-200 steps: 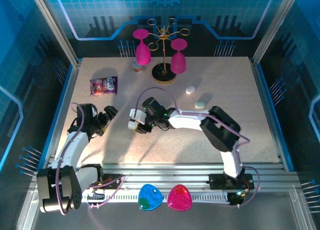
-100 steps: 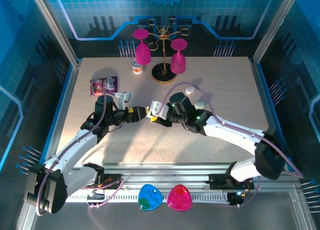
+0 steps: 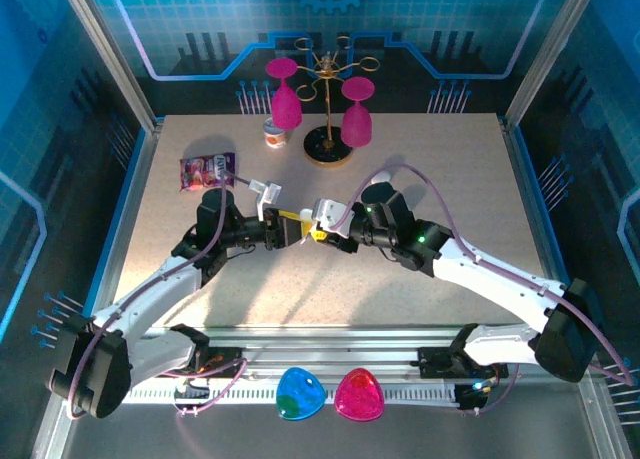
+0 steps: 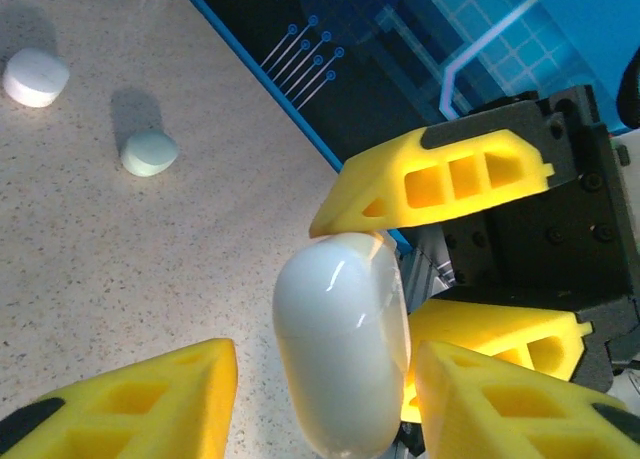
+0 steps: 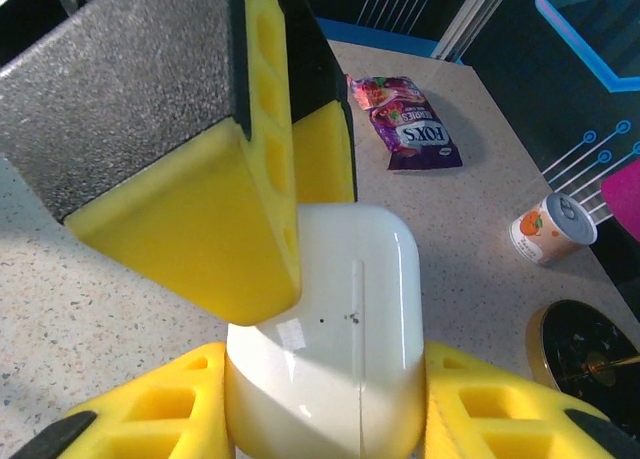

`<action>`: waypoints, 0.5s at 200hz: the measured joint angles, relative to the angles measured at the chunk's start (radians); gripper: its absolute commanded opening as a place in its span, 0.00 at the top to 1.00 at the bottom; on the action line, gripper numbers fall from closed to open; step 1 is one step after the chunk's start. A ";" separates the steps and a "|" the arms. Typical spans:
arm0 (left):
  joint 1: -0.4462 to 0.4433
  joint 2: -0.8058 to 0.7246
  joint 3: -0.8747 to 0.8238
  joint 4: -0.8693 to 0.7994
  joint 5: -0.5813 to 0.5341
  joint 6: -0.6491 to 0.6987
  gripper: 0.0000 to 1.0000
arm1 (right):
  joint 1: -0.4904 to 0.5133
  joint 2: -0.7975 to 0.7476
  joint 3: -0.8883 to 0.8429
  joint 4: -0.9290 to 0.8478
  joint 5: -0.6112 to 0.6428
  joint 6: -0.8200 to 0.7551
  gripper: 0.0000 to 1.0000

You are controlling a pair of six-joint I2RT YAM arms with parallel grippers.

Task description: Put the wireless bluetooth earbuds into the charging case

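We are looking down on a speckled beige table [image 3: 450, 169] sitting inside a booth of blue, circuit-patterned walls [image 3: 200, 19]. At the far side a gold rack [image 3: 328, 151] is carrying two pink glasses [image 3: 285, 104] upside down. A small can [image 3: 273, 134] is standing just left of it, and a purple sweet packet [image 3: 207, 169] is lying further left. A blue shell [image 3: 300, 394] and a pink shell [image 3: 359, 395] are resting on the front rail. The wrist cameras are giving us the detail that the overhead view is blurring: a glossy white charging case [image 5: 330, 319], rounded like a pill, is sitting between the two sets of yellow foam fingers. The left wrist camera is also showing a white pebble [image 4: 35, 76] and a mint pebble [image 4: 150, 152] lying near each other on the table beyond the case, while the right wrist camera is showing the packet, the can and the dark foot of the rack. Both arms are reaching inward and meeting nose to nose over the middle of the table, on the near side of the rack. The left arm is angling up and to the right, and the right arm is stretching in long from the front right corner. The right gripper [image 5: 325, 399] is pressing its jaws against both sides of the case and holding it. The left gripper [image 4: 325, 379] is closing its half-open jaws around the other end, one finger just beside the case and the other leaving a strip of table showing between them.
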 measured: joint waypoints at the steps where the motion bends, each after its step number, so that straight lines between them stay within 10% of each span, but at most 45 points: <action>1: 0.000 0.000 0.000 0.000 0.000 0.001 0.63 | 0.000 0.000 0.000 0.000 0.000 0.000 0.64; 100: -0.016 0.000 -0.127 0.304 0.041 0.054 0.91 | -0.043 -0.060 -0.025 0.015 -0.088 0.043 0.32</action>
